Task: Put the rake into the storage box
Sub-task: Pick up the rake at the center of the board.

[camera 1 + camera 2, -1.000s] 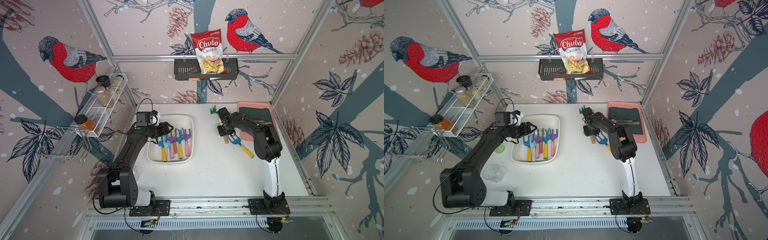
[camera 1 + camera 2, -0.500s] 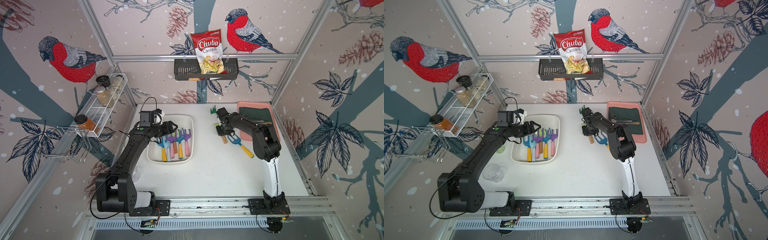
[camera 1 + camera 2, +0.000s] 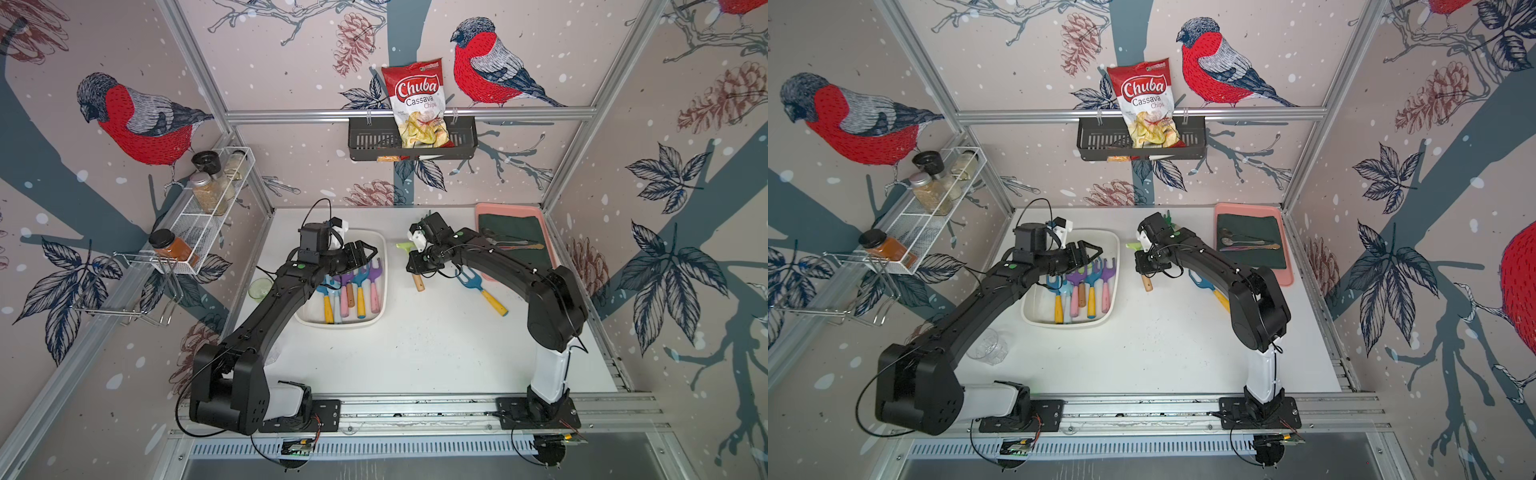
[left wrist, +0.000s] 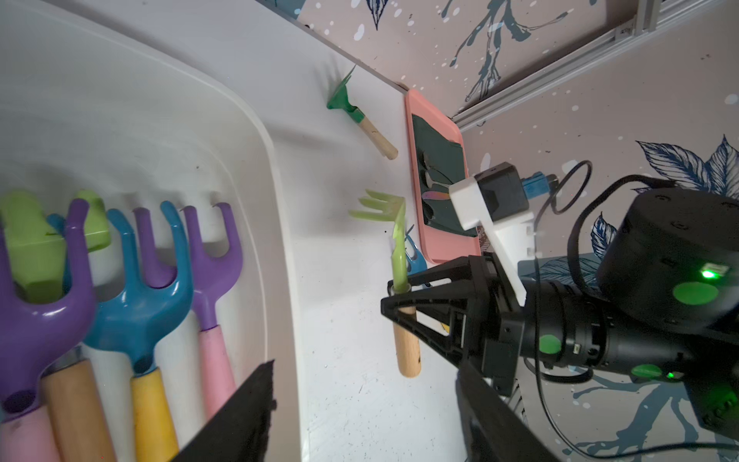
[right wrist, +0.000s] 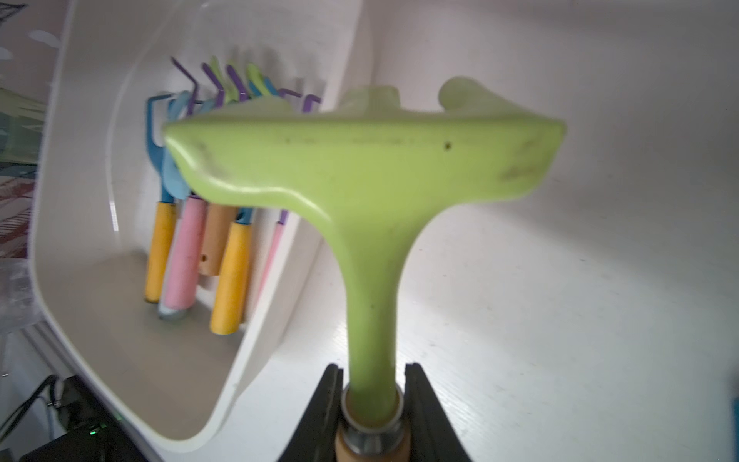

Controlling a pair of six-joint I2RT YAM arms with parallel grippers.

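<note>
The storage box [image 3: 340, 325] (rakes [image 3: 359, 286] inside) sits left of the tray [image 3: 509, 206].

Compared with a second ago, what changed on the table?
The right hand closed on the light green rake at its neck and shifted it slightly toward the storage box. The left hand, open and empty, reached further across the box. Unchanged: the rakes in the box, the blue rake and the dark green rake on the table.

Both top views look steeply down over the whole table [image 3: 415, 353]. The left wrist camera faces across the storage box [image 4: 280, 208] toward the right gripper [image 4: 403, 306]. The right wrist camera sits close behind the rake [image 5: 360, 168], seemingly out of focus; both wrist views share the box.
</note>
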